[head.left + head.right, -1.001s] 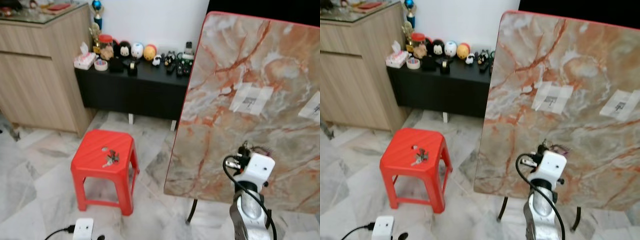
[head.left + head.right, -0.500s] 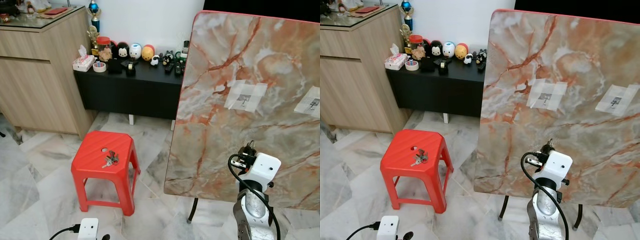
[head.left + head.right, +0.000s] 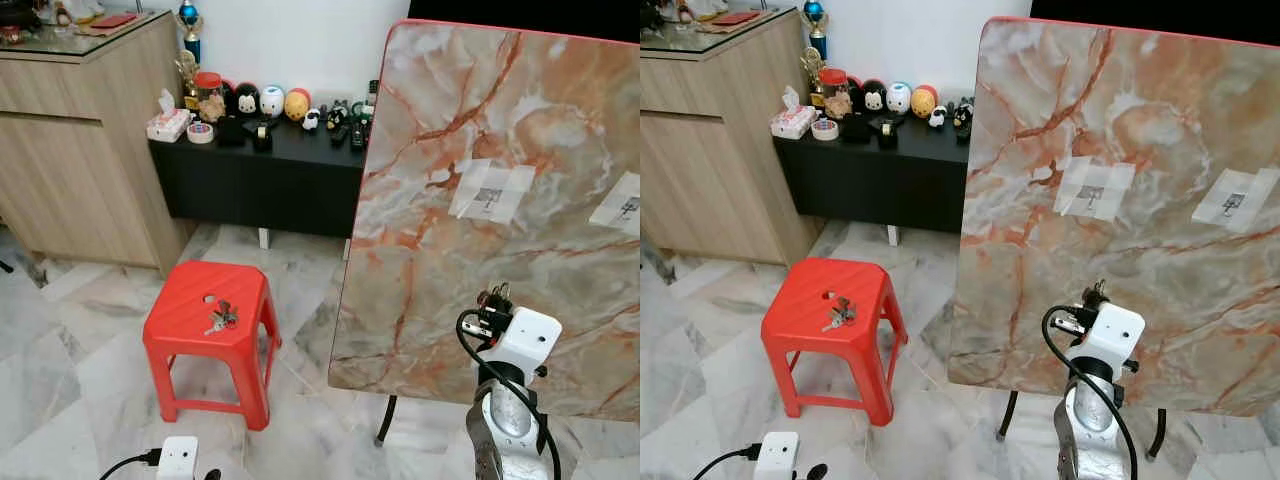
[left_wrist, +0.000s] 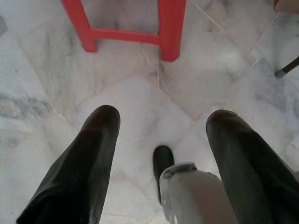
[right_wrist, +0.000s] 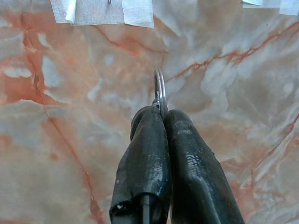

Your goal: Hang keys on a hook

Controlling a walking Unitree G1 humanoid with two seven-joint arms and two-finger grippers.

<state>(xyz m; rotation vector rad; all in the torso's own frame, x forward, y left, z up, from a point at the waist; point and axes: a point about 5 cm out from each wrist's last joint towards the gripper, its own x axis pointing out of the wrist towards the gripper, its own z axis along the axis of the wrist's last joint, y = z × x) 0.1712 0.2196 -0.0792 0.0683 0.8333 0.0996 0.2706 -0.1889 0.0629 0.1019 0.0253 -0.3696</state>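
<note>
ahead on my right a tilted tabletop [image 3: 500,200] stands upright on its stand, two taped hooks [image 3: 492,195] side by side on its face. my right gripper [image 5: 161,112] is raised in front of that slab, below the hooks, pinching a key ring [image 5: 160,91] between its fingers. to the left of the slab sits a stool [image 3: 210,320] on the floor, a second bunch of keys [image 3: 221,318] lying on its seat. behind the stool a low cabinet [image 3: 260,170] runs along the wall, small figurines [image 3: 260,102] lined up on top; a taller sideboard [image 3: 80,130] stands at its left. my left gripper [image 4: 161,135] hangs over the floor, near the stool's legs.
</note>
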